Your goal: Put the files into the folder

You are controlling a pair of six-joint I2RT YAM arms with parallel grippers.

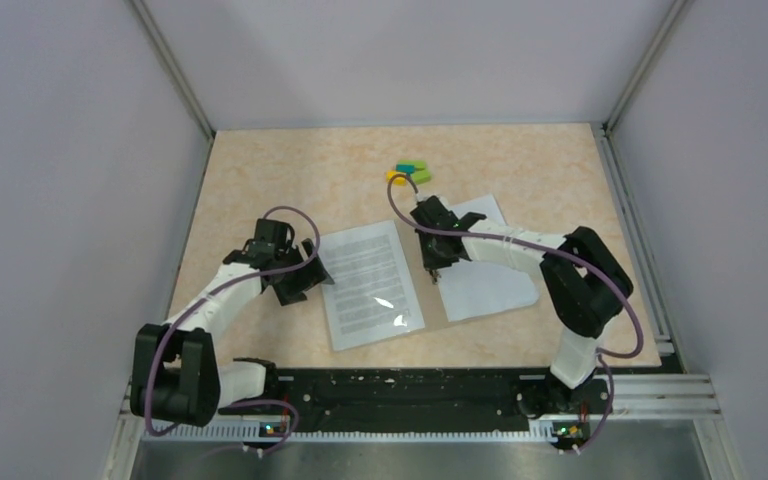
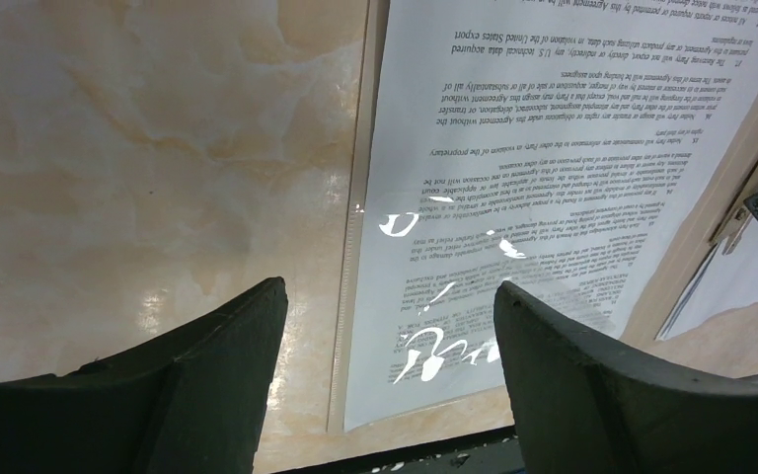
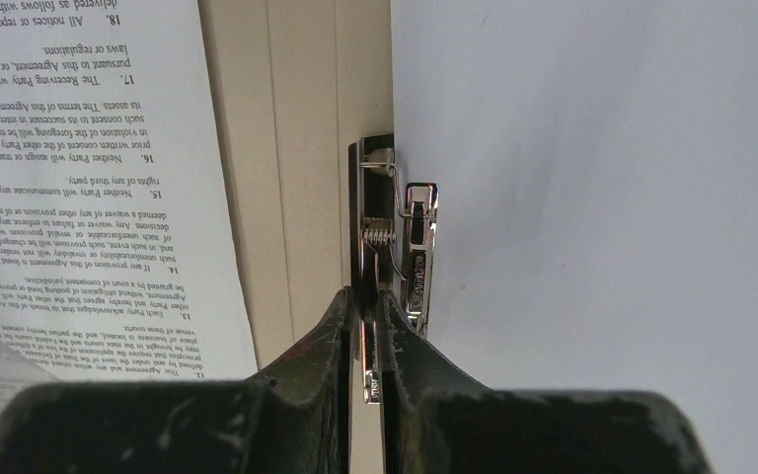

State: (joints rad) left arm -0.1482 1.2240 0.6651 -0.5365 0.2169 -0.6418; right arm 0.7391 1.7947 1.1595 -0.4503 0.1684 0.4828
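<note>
right gripper (image 3: 368, 306) | pinching metal clip (image 3: 412, 247); left gripper (image 2: 390, 291) | jaws wide

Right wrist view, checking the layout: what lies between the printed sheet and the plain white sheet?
Tan folder spine and a metal spring clip, seen in the right wrist view.

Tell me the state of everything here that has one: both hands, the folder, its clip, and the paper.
folder: lying open, flat on the table.
printed sheet: flat, text side up, beside the folder's spine.
metal clip: pinched at its near end.
right hand: shut on the metal clip.
left hand: open, empty, above the printed sheet's edge.
</note>
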